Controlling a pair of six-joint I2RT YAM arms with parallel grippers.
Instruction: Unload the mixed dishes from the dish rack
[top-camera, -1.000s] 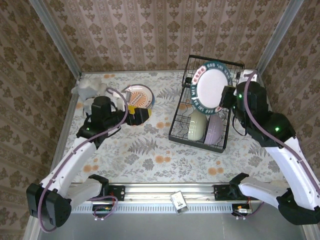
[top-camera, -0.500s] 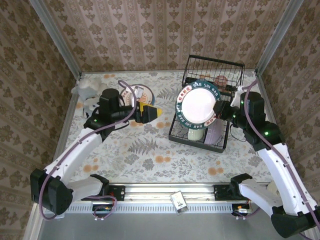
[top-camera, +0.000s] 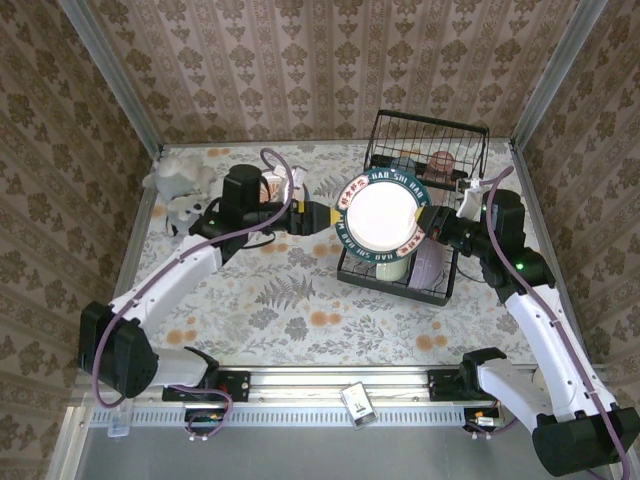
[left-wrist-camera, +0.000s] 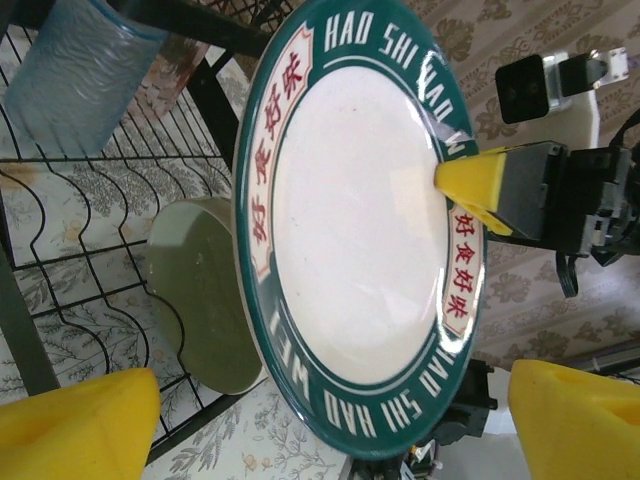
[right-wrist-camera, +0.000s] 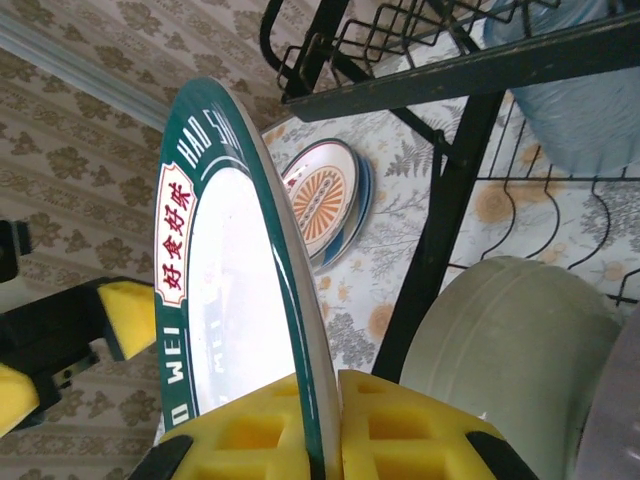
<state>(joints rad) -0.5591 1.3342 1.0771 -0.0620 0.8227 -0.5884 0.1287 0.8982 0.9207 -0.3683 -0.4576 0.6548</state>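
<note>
The right fingers (top-camera: 426, 222) are clamped on the rim of a teal-rimmed plate (top-camera: 382, 217), with one yellow pad on its white face and the other behind it. The plate stands on edge in the air, clear of the table (top-camera: 280, 300), with its lettered face turned toward the left fingers (top-camera: 330, 216).

The left fingers are spread wide and hold nothing. They sit just beside the rim opposite the right fingers' grip. In the left wrist view that rim lies between the two yellow pads, and I cannot tell whether it touches either one.

Beyond the plate, on the right fingers' side, stands the dish rack (top-camera: 425, 135). A pale green bowl (top-camera: 392, 268) rests on edge in its lower tier, just below the held plate. A lavender bowl (top-camera: 430, 268) sits beside it, under the right fingers. Beneath the raised upper shelf, past both sets of fingers, are a pink cup (top-camera: 441, 161) and a bluish cup (left-wrist-camera: 75, 75).

Behind the left fingers — near that arm's wrist — stacked plates (right-wrist-camera: 325, 200) lie flat on the table, well apart from the rack. A white plush toy (top-camera: 178, 180) sits farther out on the same side.
</note>
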